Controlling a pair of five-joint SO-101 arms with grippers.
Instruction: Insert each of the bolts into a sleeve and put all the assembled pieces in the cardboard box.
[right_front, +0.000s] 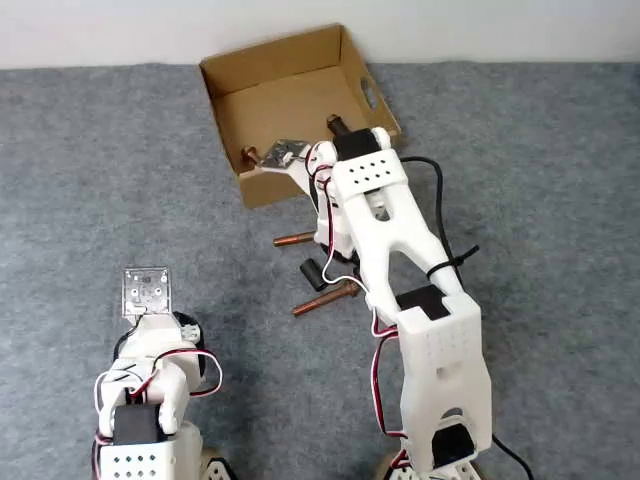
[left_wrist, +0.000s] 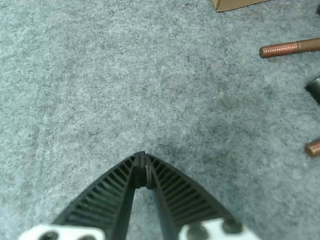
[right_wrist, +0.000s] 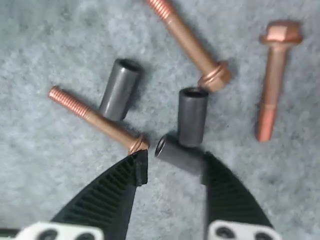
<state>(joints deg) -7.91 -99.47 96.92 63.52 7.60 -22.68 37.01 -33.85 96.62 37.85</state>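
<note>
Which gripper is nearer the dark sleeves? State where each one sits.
Right. The right gripper is open just above the sleeves, with one lying between its jaws. The left gripper is shut over bare carpet, well apart from them.

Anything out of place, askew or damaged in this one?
Nothing looks damaged or spilled. Three bolts and three sleeves lie loose on the carpet at mixed angles. Two sleeves touch in an L-shape, one lying in the mouth of the open right gripper. The cardboard box sits skewed to the back wall.
</note>
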